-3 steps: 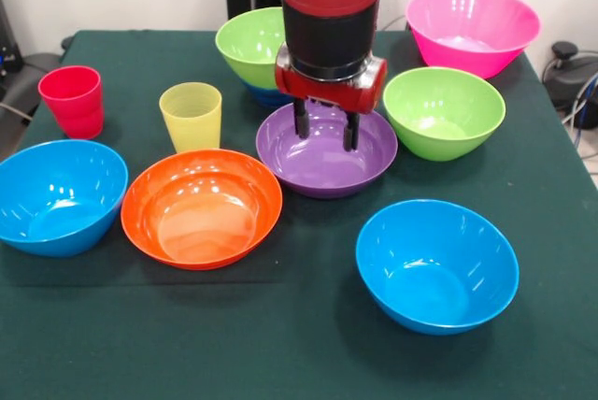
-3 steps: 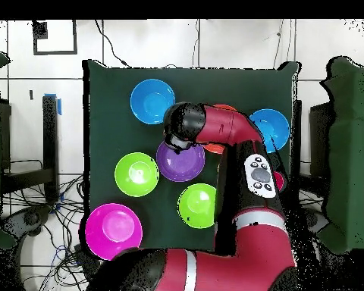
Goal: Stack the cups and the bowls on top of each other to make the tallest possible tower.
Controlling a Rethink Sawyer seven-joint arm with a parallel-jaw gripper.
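Observation:
My gripper (image 1: 325, 127) hangs open over the purple bowl (image 1: 327, 152), both fingertips higher than its rim, with nothing between them. Behind it a lime green bowl (image 1: 250, 43) sits nested on the small dark blue bowl (image 1: 268, 96), forming a low tower. The red cup (image 1: 73, 99) and yellow cup (image 1: 192, 115) stand upright at the left. In front of them lie a light blue bowl (image 1: 58, 196) and the orange bowl (image 1: 201, 206). In the overhead view the arm's wrist (image 2: 179, 127) covers the gripper above the purple bowl (image 2: 181, 165).
A second lime green bowl (image 1: 444, 110) sits right of the purple one, the big pink bowl (image 1: 472, 28) behind it, and another light blue bowl (image 1: 436, 264) near the front right. All rest on the dark green cloth (image 1: 280, 344).

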